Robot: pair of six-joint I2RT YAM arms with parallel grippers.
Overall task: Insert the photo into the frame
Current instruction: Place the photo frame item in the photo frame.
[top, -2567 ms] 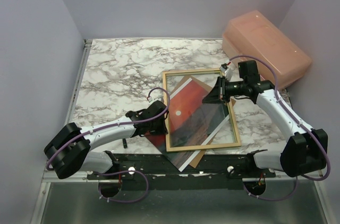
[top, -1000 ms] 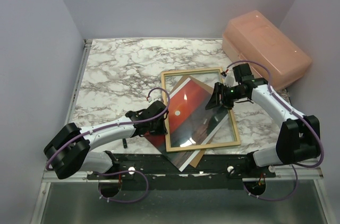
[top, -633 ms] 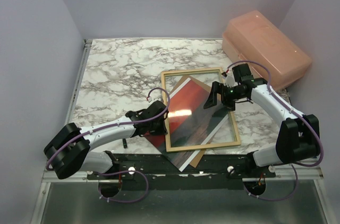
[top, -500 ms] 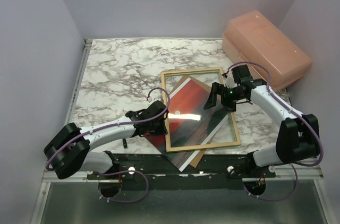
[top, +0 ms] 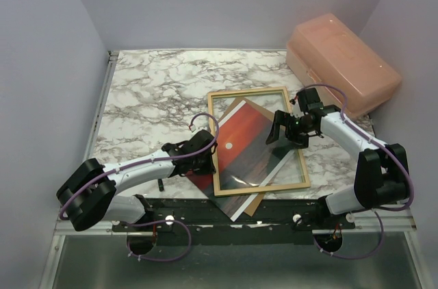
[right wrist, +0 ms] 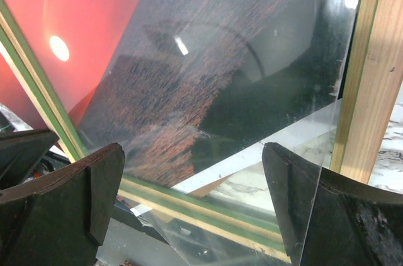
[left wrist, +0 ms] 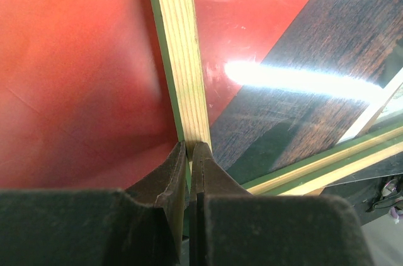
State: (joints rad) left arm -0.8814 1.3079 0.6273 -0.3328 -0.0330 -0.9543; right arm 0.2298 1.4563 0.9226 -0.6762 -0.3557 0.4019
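The frame (top: 263, 189) lies pale-wood side up at the table's front middle. The photo (top: 239, 131), a red sunset print, lies askew beneath it, its corners poking out past the rails. My left gripper (top: 209, 155) is shut on the frame's left rail (left wrist: 182, 58), with the red photo (left wrist: 75, 58) on both sides of it. My right gripper (top: 286, 130) hangs open over the frame's right half. Between its fingers (right wrist: 94, 190) I see a clear sheet (right wrist: 239, 58) over the photo (right wrist: 94, 14). The sheet's edge runs close by the right finger.
A brown backing board (top: 254, 203) sticks out under the photo at the front edge. A pink plastic box (top: 342, 59) stands at the back right, just behind my right arm. Marble tabletop (top: 157, 90) stretches to the left and back.
My right gripper has opened wide and let go of the clear sheet, which has dropped from a tilt to lying in the frame. The left gripper has not moved.
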